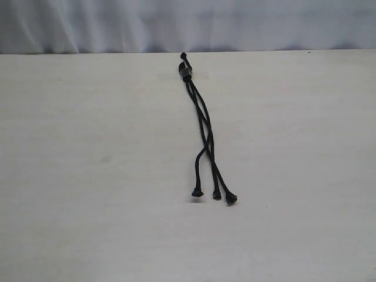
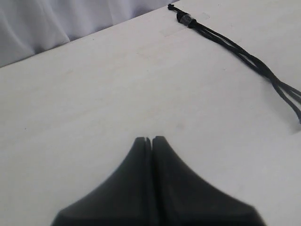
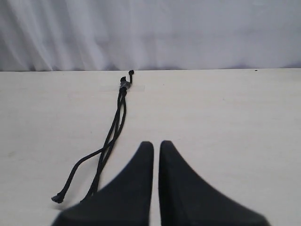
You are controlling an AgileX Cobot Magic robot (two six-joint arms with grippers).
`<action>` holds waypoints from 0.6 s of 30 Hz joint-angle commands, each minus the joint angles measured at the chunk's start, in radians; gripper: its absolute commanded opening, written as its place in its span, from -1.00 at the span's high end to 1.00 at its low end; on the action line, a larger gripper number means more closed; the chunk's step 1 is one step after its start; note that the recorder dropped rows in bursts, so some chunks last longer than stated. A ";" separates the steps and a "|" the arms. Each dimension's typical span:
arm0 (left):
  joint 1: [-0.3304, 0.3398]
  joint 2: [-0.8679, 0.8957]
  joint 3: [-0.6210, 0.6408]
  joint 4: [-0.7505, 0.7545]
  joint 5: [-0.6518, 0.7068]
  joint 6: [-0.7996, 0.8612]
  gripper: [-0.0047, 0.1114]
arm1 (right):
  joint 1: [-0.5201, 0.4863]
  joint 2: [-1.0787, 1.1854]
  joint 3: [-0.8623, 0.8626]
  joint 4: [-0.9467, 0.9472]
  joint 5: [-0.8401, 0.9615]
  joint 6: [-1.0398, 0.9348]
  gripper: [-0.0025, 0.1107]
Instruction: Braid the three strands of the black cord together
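Pointing across the table [image 1: 88, 176], left hand [image 2: 152, 139] clenched empty, right hand [image 3: 156, 143] clenched empty well away from the black cord [image 1: 204, 122]

We see the right gripper [image 3: 155, 144] closed, holding nothing, over the pale table [image 3: 225, 117]; the black cord [image 3: 116, 125] lies well below and ahead of it, to the left, its knot [image 3: 124, 84] near the white curtain [image 3: 188, 33].

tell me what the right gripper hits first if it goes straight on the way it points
Likely bare table only, then the pale curtain behind it. The right gripper, shut, points past the black cord, which lies off to one side; depth is unclear.
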 commanded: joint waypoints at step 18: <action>0.002 -0.004 0.003 0.004 -0.005 0.000 0.92 | -0.008 -0.144 0.145 -0.295 -0.073 0.322 0.88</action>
